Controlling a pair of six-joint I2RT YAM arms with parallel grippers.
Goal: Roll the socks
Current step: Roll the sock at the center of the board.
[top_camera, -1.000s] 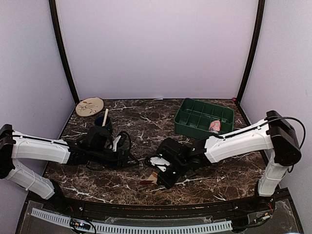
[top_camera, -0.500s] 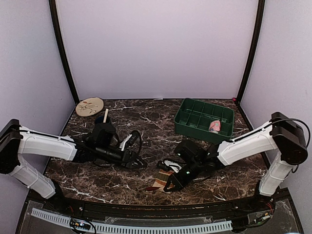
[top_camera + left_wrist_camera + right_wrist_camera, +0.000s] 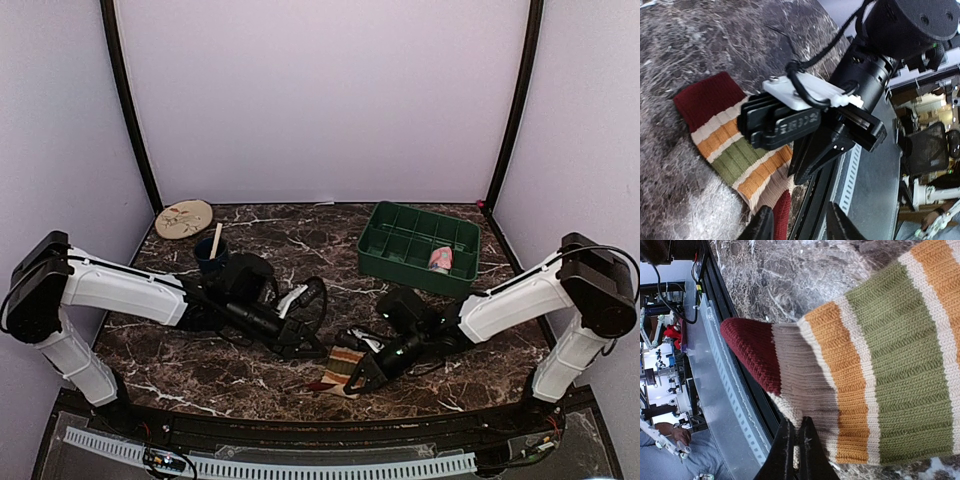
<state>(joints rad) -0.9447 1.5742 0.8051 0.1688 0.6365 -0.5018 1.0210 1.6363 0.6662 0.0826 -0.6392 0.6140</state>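
The striped sock (image 3: 345, 364) lies flat near the table's front edge, with tan, orange, green and cream bands and a dark red toe. My right gripper (image 3: 356, 377) is shut on the sock's edge near the toe; in the right wrist view its jaws (image 3: 795, 434) pinch the tan fabric of the sock (image 3: 875, 375). My left gripper (image 3: 308, 338) hovers just left of the sock, jaws apart and holding nothing. In the left wrist view the left gripper (image 3: 797, 227) stands over the sock's (image 3: 730, 150) red toe end. The pink sock (image 3: 440, 259) sits rolled in the green tray (image 3: 385, 250).
The green compartment tray stands at the back right. A round plate (image 3: 184, 217) lies at the back left, and a dark cup (image 3: 211, 256) with a stick in it stands behind my left arm. The slotted front rail (image 3: 300, 466) runs in front of the sock.
My left arm has reached right toward the striped sock, its jaws narrowing. My right gripper has shifted right and nearer with the sock, which now lies flatter.
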